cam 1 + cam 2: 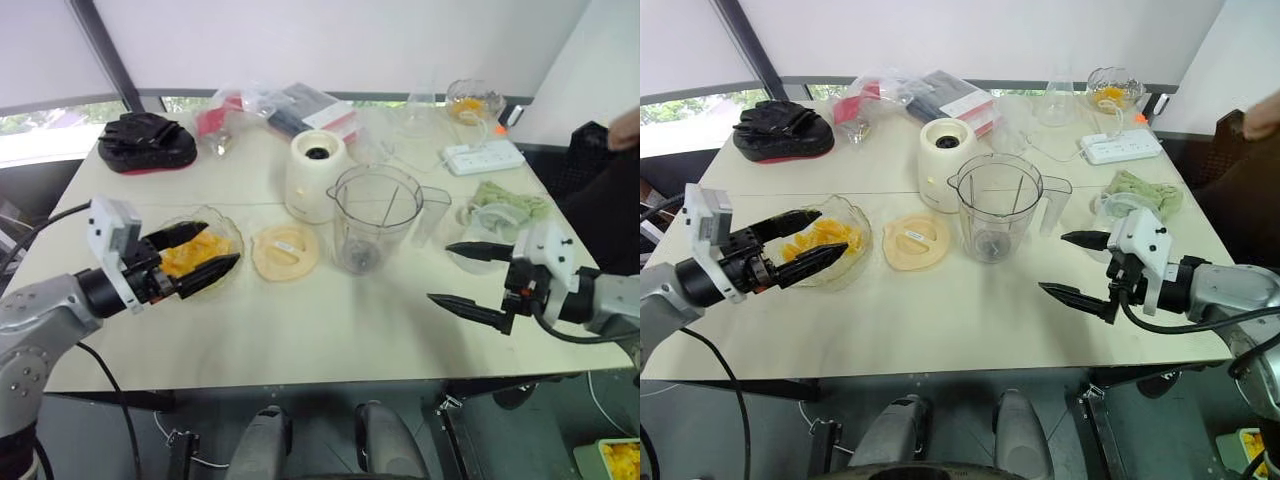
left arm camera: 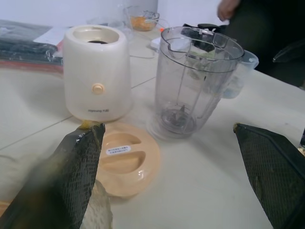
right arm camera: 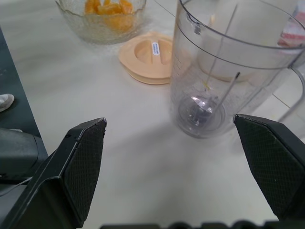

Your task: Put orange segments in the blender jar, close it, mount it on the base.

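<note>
Nearest to you, both grippers hang over the front of the table [image 1: 330, 340], jaws spread wide and holding nothing: the right gripper [image 1: 466, 278] is over bare tabletop just right of the blender jar, and the left gripper [image 1: 195, 254] has its fingers high above the glass bowl [image 1: 862, 232] with the orange segments [image 1: 823, 237], well clear of the rim. Treat those segments as soft, wet and slippery; judge on a light pinch across the middle of one piece, since squeezing will likely burst it and a loose hold will let it slide out. Just beyond, the flat cream-yellow lid [image 1: 285, 250] lies between bowl and jar; it looks stiff and light, best taken by its edge or raised centre grip. The blender jar [image 1: 377, 217] stands upright and empty, blade hub visible at the bottom; it looks light, rigid and easy to tip, so take it by the side handle. Just behind it, to its left, sits the base [image 1: 317, 175], squat and stable, socket up.
</note>
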Controlling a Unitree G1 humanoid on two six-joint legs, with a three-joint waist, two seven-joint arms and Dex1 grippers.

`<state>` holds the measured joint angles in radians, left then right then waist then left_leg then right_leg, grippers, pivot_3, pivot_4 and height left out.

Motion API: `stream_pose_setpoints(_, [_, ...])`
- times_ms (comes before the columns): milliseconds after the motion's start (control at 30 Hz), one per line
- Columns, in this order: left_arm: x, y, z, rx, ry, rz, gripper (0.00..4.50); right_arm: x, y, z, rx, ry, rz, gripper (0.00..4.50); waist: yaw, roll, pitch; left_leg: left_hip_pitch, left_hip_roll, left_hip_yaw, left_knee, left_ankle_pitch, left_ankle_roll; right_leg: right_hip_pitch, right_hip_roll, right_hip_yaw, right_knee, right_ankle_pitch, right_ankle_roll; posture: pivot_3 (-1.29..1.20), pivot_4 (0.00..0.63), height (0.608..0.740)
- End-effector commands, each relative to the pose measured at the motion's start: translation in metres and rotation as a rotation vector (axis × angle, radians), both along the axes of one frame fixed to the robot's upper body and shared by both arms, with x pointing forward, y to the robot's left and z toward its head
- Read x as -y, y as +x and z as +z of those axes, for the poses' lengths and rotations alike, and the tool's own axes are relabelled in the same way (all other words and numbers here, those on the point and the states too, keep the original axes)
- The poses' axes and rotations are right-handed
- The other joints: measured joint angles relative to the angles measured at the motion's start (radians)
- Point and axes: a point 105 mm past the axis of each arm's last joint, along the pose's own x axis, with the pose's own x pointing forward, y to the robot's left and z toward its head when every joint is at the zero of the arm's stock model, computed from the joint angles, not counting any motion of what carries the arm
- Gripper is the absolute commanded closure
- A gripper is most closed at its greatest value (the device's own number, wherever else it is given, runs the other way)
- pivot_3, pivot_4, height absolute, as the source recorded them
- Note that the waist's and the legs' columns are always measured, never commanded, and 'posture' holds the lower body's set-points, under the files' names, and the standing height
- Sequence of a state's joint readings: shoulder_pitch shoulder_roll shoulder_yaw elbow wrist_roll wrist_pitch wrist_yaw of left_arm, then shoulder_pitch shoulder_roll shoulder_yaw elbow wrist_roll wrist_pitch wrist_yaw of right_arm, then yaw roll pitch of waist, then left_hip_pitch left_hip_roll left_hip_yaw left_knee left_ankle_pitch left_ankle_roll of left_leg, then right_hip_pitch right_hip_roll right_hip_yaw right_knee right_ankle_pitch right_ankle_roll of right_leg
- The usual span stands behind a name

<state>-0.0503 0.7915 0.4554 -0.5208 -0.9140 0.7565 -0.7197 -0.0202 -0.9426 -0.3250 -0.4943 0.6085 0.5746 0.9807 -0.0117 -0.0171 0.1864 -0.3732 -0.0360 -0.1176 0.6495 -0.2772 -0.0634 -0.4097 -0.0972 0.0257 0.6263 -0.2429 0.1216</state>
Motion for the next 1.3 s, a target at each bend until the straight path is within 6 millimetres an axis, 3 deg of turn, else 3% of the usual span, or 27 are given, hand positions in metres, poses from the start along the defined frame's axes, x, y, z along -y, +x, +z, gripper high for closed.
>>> stream_pose_setpoints(33, [0.002,-0.005,0.008,0.05,0.053,-0.031,0.0,-0.001,0.001,0.014,0.055,0.002,0.011,0.02,0.0,0.0,0.0,0.0,0.0,0.0,0.0,0.0,0.0,0.0,0.0,0.0,0.0,0.0,0.0,0.0,0.15,0.74])
stream_pose_setpoints(800, [0.006,-0.003,0.003,-0.022,0.058,-0.025,0.0,-0.001,0.003,0.011,0.06,0.004,-0.001,0.02,0.001,0.001,0.002,0.0,0.0,0.0,-0.001,0.0,0.0,0.0,0.0,0.0,-0.001,0.0,0.0,0.0,0.15,0.74])
stream_pose_setpoints(1300, [-0.005,0.004,-0.002,-0.042,0.117,0.06,0.0,-0.006,0.003,0.008,0.053,0.015,0.008,0.02,0.001,0.001,0.003,0.0,0.0,0.0,-0.001,0.0,0.0,0.0,0.0,0.0,-0.001,0.0,0.0,0.0,0.15,0.74])
